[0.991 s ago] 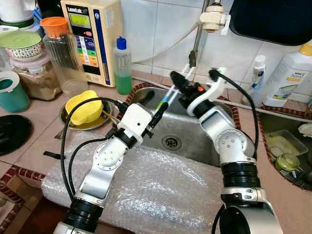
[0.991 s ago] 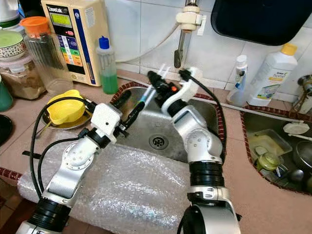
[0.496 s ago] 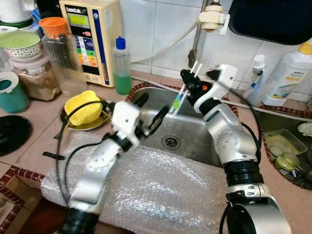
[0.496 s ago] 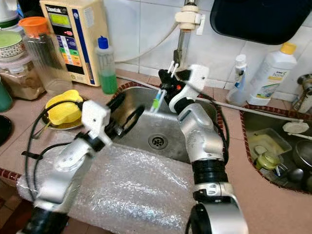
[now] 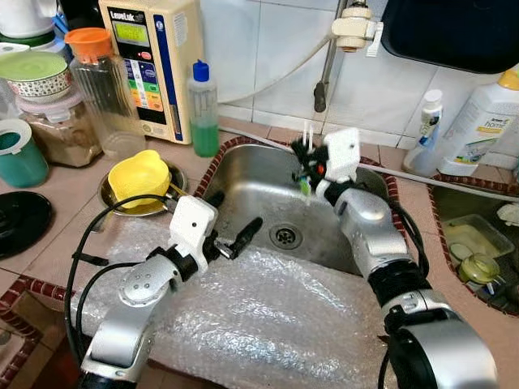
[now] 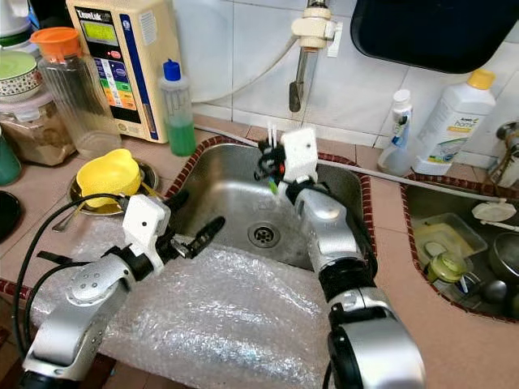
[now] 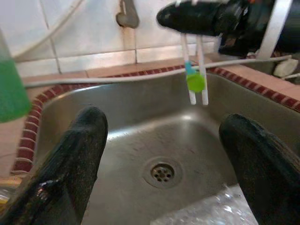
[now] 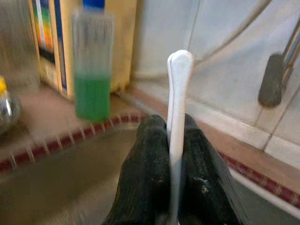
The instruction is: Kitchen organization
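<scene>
White plastic sticks (image 7: pixel 194 70), two thin ones with a green and blue piece between them, hang upright over the steel sink (image 5: pixel 259 194), pinched in the closed jaws of the right gripper (image 5: pixel 306 162) near the basin's back rim, below the tap (image 5: pixel 322 93). The left gripper (image 5: pixel 231 235) hovers at the sink's front edge above the bubble wrap (image 5: pixel 268 316), jaws apart and holding nothing. By my reading, the step in hand is turning the sticks over the sink. Next, the right arm needs a steady carry down into the sink basin.
</scene>
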Controlling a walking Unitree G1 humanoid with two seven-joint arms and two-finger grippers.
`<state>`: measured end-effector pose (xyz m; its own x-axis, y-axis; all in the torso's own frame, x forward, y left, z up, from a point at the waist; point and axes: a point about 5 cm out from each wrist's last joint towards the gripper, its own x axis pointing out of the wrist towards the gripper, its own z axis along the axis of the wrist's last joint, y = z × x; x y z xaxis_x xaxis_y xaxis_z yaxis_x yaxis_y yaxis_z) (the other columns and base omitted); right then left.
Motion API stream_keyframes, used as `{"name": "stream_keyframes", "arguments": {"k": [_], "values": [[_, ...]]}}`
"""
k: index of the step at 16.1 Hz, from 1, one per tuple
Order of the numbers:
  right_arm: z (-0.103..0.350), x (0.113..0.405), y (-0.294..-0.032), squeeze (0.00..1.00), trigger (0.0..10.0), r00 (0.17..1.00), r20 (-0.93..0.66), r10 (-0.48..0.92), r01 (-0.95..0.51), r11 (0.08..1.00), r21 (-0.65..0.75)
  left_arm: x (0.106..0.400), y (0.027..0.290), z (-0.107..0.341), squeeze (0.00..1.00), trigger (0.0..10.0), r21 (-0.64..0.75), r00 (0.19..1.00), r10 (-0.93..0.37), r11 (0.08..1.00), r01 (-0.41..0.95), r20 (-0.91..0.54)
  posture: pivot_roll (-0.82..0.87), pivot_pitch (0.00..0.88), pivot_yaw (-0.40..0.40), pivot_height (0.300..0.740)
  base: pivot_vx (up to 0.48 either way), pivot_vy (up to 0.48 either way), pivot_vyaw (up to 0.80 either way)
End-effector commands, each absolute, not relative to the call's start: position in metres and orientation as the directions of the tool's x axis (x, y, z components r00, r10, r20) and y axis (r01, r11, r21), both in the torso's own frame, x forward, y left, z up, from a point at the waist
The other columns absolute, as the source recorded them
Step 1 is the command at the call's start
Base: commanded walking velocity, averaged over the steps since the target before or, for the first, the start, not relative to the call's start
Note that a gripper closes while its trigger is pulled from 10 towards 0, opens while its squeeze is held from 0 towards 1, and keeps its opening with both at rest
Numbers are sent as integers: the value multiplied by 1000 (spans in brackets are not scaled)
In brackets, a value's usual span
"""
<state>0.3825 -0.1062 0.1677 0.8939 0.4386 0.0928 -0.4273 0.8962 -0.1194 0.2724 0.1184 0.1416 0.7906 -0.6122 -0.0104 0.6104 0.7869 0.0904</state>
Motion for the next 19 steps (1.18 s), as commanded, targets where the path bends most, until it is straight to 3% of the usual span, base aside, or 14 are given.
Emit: {"name": "stream_keyframes", "arguments": {"k": [1,5,8,9,10,19], "values": [[158,383,-109,0,0,898,36,438,-425,887,-183,269,116,142,1000,10000,97,775,-632,770,630,-22,153,0,-26,740,0,0,0],[130,379,-109,0,0,900,-119,419,-436,862,-257,268,118,139,1000,10000,107,770,-635,763,638,-58,168,0,-22,740,0,0,0],[122,378,-105,0,0,891,-147,429,-453,857,-245,265,115,139,1000,10000,105,756,-649,749,654,-84,170,0,-20,740,0,0,0],[120,377,-103,1000,3882,885,-161,437,-465,854,-236,264,113,138,1000,10000,102,750,-656,743,662,-91,168,0,-20,740,0,0,0],[118,377,-99,1000,10000,877,-171,450,-479,851,-216,263,111,137,1000,10000,111,739,-666,731,673,-102,168,0,-20,740,0,0,0],[118,377,-95,1000,10000,860,-186,476,-505,848,-163,263,109,136,1000,10000,107,746,-657,738,666,-108,159,0,-34,740,0,0,0]]}}
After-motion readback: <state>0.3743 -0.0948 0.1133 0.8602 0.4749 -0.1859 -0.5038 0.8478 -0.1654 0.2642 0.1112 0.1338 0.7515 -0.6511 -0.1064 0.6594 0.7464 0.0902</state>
